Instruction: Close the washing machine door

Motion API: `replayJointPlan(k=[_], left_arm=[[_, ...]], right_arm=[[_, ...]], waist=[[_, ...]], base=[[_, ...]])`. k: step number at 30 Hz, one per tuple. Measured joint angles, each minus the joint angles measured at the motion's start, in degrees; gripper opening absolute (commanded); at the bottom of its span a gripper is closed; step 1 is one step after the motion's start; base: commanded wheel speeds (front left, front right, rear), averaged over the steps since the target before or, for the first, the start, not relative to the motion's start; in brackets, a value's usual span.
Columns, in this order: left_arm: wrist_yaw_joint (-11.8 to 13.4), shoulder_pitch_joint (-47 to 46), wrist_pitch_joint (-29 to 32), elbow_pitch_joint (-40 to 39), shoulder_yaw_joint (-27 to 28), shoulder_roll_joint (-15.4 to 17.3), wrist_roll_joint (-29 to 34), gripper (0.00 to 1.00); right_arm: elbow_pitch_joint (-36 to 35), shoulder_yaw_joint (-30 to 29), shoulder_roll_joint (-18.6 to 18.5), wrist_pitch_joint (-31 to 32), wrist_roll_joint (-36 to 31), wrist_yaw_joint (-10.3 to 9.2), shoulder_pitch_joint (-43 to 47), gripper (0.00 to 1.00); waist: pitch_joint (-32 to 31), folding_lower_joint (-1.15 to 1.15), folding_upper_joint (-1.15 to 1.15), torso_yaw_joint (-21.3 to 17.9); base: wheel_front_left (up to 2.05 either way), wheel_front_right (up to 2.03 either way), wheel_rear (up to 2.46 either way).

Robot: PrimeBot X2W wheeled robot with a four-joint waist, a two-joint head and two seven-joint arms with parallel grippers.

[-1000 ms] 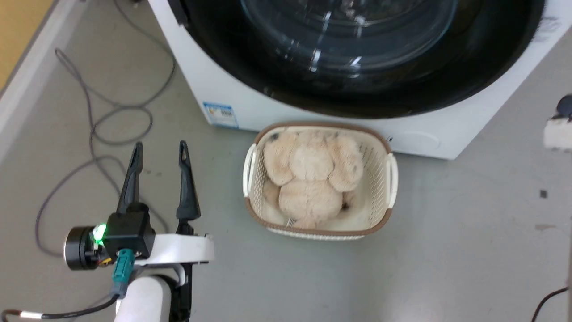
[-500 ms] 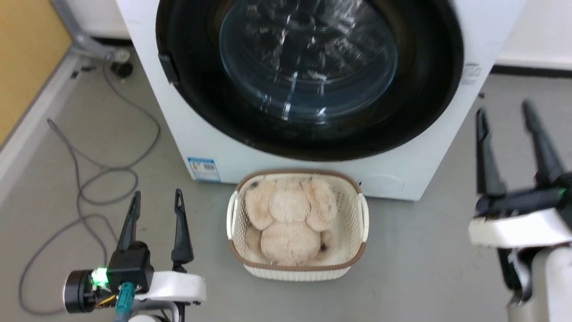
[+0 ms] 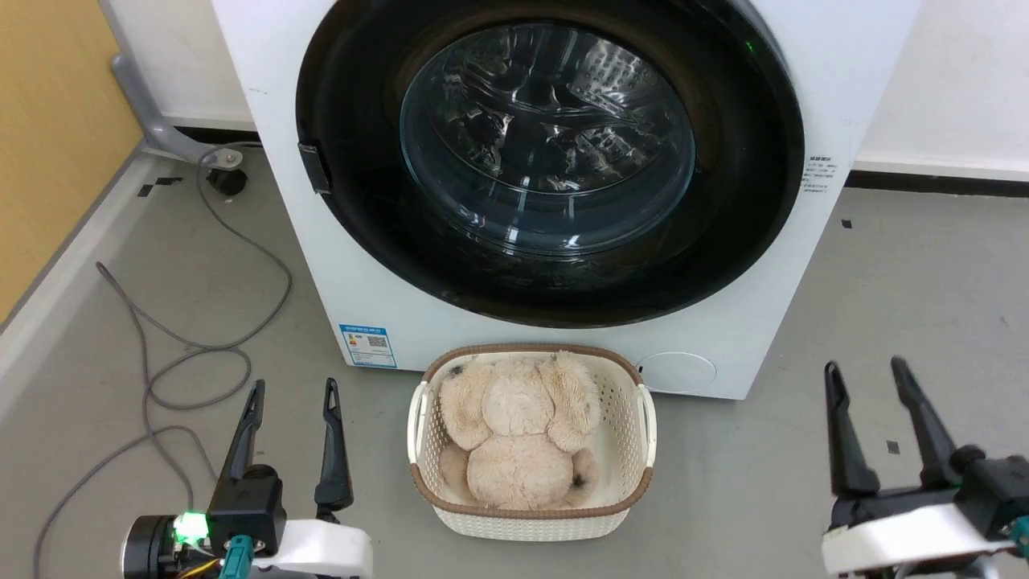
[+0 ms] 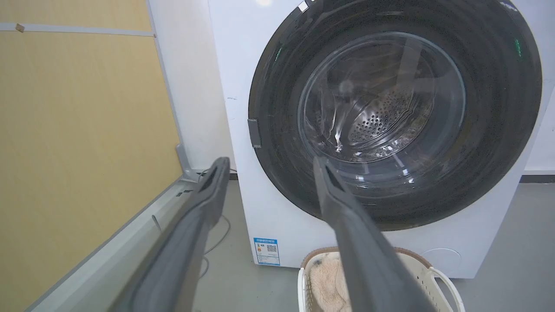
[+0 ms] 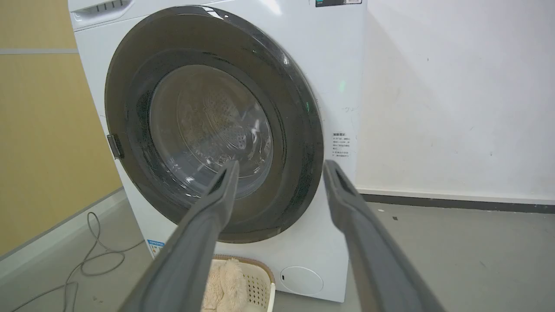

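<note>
Item 1, floor (image 3: 884, 273): grey, and it carries everything before you in the head view

Item 2, the washing machine (image 3: 354, 273): white front-loader standing on the floor against a white wall (image 3: 949, 72), with a yellow panel (image 3: 48, 121) off to your left

Item 3, the washing machine door (image 3: 748, 201): glossy black disc, nearly as wide as the machine. You see it lying flat against the machine's front, covering the opening

Item 4, glass window (image 3: 547, 145): clear bulging bowl in the door's centre. The perforated steel drum (image 4: 381, 117) shows through it

Item 5, basket (image 3: 534, 524): white with a brown rim, on the floor just in front of the machine, below the door and between your two grippers

Item 6, plush toy (image 3: 514, 434): beige, lying inside the basket

Item 7, right gripper (image 3: 865, 368): low at your right, well apart from the door. Its fingers (image 5: 347, 203) are spread and hold nothing

Item 8, left gripper (image 3: 293, 388): low at your left, near the basket, pointing toward the machine. Its fingers (image 4: 342, 208) stand apart and empty

Item 9, cable (image 3: 161, 386): grey, looped on the floor to the left of the machine

Item 10, blue sticker (image 3: 367, 346): low on the machine's front, at its left corner

Item 11, latch (image 3: 313, 167): small dark tab on the door's left edge
</note>
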Motion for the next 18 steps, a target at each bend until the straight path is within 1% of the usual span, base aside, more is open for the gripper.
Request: replayJointPlan(k=[5, 6, 18], left_arm=[[-0.7, 0.2, 0.0, 0.4, 0.0, 0.1, -0.2, 1.00], [-0.8, 0.3, 0.0, 0.5, 0.0, 0.1, -0.2, 0.00], [-1.0, 0.2, 1.0, 0.5, 0.1, 0.0, -0.2, 0.00]], right_arm=[[-0.6, 1.0, 0.0, 0.0, 0.1, 0.00, 1.7, 1.00], [-0.7, 1.1, 0.0, 0.0, 0.1, 0.00, 1.8, 0.00], [-0.7, 1.2, 0.0, 1.1, 0.0, 0.00, 1.7, 0.00]], waist=[[-0.5, 0.00, 0.00, -0.1], [-0.5, 0.00, 0.00, -0.1], [-0.5, 0.01, 0.00, -0.3]], base=[[0.00, 0.00, 0.00], [0.00, 0.00, 0.00], [0.00, 0.00, 0.00]])
